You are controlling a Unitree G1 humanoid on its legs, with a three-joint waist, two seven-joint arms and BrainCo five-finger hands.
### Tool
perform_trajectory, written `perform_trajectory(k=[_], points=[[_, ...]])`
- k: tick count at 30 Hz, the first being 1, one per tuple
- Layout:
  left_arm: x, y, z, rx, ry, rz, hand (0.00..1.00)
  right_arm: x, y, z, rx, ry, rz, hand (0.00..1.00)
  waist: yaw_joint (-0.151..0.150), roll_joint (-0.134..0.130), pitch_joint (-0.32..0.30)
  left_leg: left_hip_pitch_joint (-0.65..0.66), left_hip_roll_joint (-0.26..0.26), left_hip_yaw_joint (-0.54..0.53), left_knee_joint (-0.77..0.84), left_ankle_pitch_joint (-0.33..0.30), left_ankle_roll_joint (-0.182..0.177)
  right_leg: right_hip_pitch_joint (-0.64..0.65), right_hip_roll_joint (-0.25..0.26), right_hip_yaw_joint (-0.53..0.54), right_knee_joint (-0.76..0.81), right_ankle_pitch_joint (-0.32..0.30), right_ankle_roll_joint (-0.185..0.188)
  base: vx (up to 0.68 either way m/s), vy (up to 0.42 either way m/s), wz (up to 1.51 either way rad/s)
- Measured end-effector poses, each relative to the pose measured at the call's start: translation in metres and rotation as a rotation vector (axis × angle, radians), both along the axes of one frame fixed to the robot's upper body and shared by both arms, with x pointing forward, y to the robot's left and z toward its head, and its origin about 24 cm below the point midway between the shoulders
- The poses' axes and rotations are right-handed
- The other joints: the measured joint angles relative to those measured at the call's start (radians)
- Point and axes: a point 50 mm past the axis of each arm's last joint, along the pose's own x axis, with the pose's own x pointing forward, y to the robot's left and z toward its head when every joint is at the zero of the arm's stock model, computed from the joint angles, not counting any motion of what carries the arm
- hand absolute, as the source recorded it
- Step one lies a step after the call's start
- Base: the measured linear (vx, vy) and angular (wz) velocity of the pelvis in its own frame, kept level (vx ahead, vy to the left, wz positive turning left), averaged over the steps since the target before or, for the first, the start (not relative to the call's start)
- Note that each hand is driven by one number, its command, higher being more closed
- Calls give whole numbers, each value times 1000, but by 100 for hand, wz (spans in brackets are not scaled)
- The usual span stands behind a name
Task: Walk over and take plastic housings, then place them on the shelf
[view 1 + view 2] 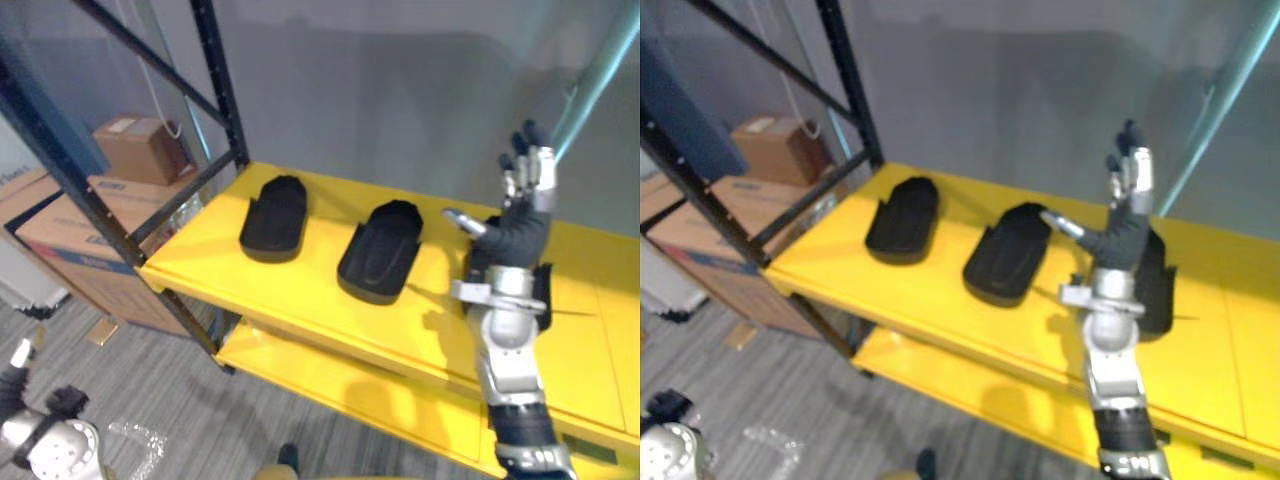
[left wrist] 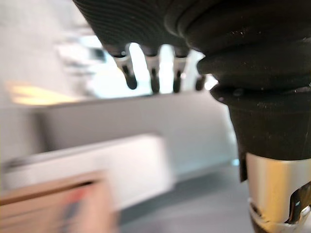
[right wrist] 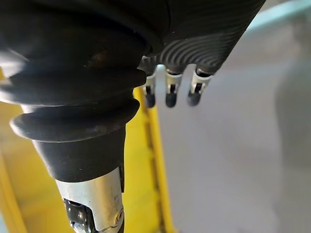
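We hold our right hand (image 1: 520, 235) above the yellow shelf (image 1: 300, 290), fingers spread, empty. Black housings (image 1: 381, 250) lie beside it; our left hand (image 2: 154, 80) is moving, fingers spread

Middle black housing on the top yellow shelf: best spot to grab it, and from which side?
Likely pinch the middle housing across its two long side walls near the front end, coming from above at the front edge of the shelf. It lies flat, seemingly hollow side up, long axis front to back, so the raised rim offers opposing faces. The open right hand is beside it.
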Motion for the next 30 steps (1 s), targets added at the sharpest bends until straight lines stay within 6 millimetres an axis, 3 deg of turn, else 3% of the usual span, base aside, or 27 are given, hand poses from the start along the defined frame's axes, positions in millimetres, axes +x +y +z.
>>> perform_trajectory(k=[3, 8, 10, 12, 13, 14, 15, 16, 18, 19, 20, 21, 22, 23, 26, 27, 28, 29, 30], points=[[-3, -24, -35, -123, 110, -141, 0, 14, 6, -2, -11, 47, 8, 0, 14, -4, 4, -23, -13, -11, 0, 14, 10, -5, -3, -26, -15, -4, 1, -113, 28, 18], [-2, -54, -56, -203, 181, -313, 0, 15, 25, -6, -9, 55, 67, 0, 14, -11, 11, -53, -1, 28, 1, 32, 24, -46, -11, -8, -14, -2, 14, -79, 36, -4], [7, -69, -61, -239, 190, -414, 0, 5, 32, -12, 15, 59, 114, 0, 11, -24, 18, -52, 0, 45, 1, 38, 23, -64, -12, 19, -3, 2, 19, -1, 8, -32], [16, -89, -68, -292, 202, -518, 0, -11, 36, -17, 38, 56, 168, 0, -4, -25, 27, -58, -4, 30, 1, 37, 26, -79, -7, 78, 40, -10, -3, 30, 14, 21], [21, -105, -71, -324, 209, -594, 0, -25, 35, -22, 46, 61, 187, 0, -46, -26, 33, -67, -18, -21, 2, 39, 36, -78, 0, 151, 59, -18, -17, 31, 56, 96], [26, -116, -74, -348, 206, -639, 0, -34, 32, -28, 52, 75, 190, 0, -75, -22, 41, -72, -25, -70, 2, 47, 35, -71, 9, 196, 79, -23, -24, 0, 48, 141], [28, -124, -75, -371, 198, -669, 0, -41, 31, -36, 61, 100, 187, 0, -90, -19, 51, -79, -30, -115, 1, 53, 30, -72, 19, 236, 108, -54, -54, -32, -20, 129], [28, -124, -75, -373, 196, -667, 0, -44, 32, -39, 61, 112, 192, 0, -92, -23, 55, -91, -33, -143, 2, 65, 25, -69, 23, 240, 114, -85, -64, -59, -85, 120], [27, -121, -76, -371, 198, -642, 0, -44, 36, -36, 61, 85, 213, 0, -81, -20, 63, -132, -36, -189, 7, 107, 13, -72, 44, 237, 107, -120, -31, -93, -153, 89], [26, -122, -79, -386, 206, -627, 0, -44, 37, -33, 60, 65, 219, 0, -68, 6, 90, -141, -20, -221, 7, 125, 6, -69, 72, 217, 111, -121, -24, -185, -176, 64], [18, -121, -84, -411, 227, -598, 0, -42, 39, -35, 57, 74, 224, 0, -55, 39, 109, -144, -4, -224, 8, 116, 15, -67, 99, 204, 117, -120, -23, -189, -137, 55], [14, -121, -87, -421, 237, -584, 0, -40, 41, -37, 52, 81, 229, 0, -52, 52, 116, -147, 9, -191, 18, 94, 40, -60, 107, 189, 117, -118, -24, -178, -128, 66], [10, -120, -92, -434, 258, -567, 0, -40, 40, -38, 38, 88, 230, 0, -57, 60, 124, -176, 32, -89, 77, -3, 95, -47, 110, 155, 103, -107, -34, -168, -88, 66], [5, -120, -95, -443, 275, -555, 0, -37, 40, -35, 19, 81, 235, 0, -51, 47, 133, -204, 59, 9, 154, -74, 123, -48, 88, 137, 90, -99, -45, -149, -69, 55], [-4, -124, -102, -466, 317, -558, 0, -33, 38, -30, 23, 62, 231, 0, -65, 40, 116, -203, 74, 94, 364, -95, 144, -65, 50, 122, 108, -97, -49, -89, -28, 10], [-2, -126, -101, -466, 315, -571, 0, -34, 37, -30, 34, 57, 227, 0, -79, 35, 108, -180, 74, 106, 442, -136, 134, -76, 31, 119, 116, -94, -47, -65, 14, 19], [5, -129, -100, -462, 301, -590, 0, -36, 33, -32, 64, 61, 223, 0, -99, 31, 102, -142, 76, 125, 447, -196, 94, -78, 21, 108, 112, -81, -44, -40, 34, 28], [9, -131, -99, -460, 293, -604, 0, -38, 31, -33, 80, 60, 219, 0, -102, 35, 96, -124, 78, 130, 432, -206, 77, -76, 20, 98, 107, -72, -40, -5, 95, 45], [21, -138, -94, -454, 265, -652, 0, -40, 25, -33, 94, 55, 193, 0, -122, 42, 91, -79, 72, 130, 335, -213, 28, -82, 21, 84, 96, -58, -29, 7, 73, 39]])
